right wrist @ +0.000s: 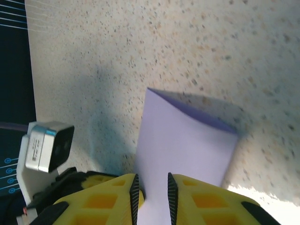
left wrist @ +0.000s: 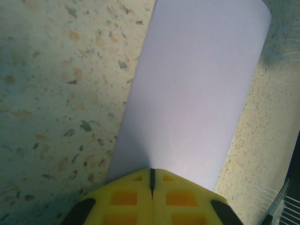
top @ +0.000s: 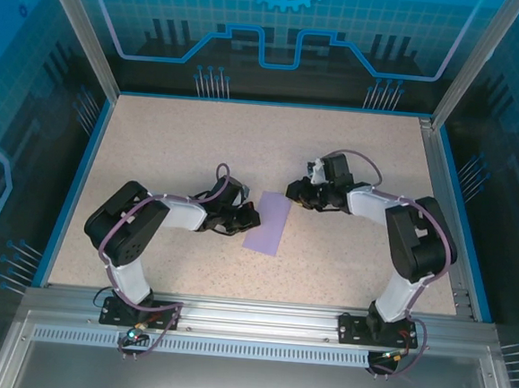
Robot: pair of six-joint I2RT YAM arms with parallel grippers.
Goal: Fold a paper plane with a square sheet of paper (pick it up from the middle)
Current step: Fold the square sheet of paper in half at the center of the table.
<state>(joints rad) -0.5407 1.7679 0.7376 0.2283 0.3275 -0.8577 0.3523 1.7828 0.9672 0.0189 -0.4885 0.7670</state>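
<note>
- The square sheet of paper [top: 269, 223] [left wrist: 197, 93] [right wrist: 187, 140], folded narrow, is laid on the table [top: 201, 135] between the grippers.
- The left gripper [top: 250, 218] [left wrist: 151, 180] is seen closed at the sheet's edge; a hold cannot be told.
- The right gripper [top: 292, 191] [right wrist: 151, 187] is held slightly parted, with paper seen in the gap.

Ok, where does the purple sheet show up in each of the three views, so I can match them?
Top external: the purple sheet is a slanted strip near the middle of the picture.
Left wrist: the sheet runs from the left gripper's yellow fingertips at bottom centre to the top right.
Right wrist: the sheet is at lower centre, reaching the right gripper's fingertips.
Shared landmark: the speckled beige table around it.
</note>
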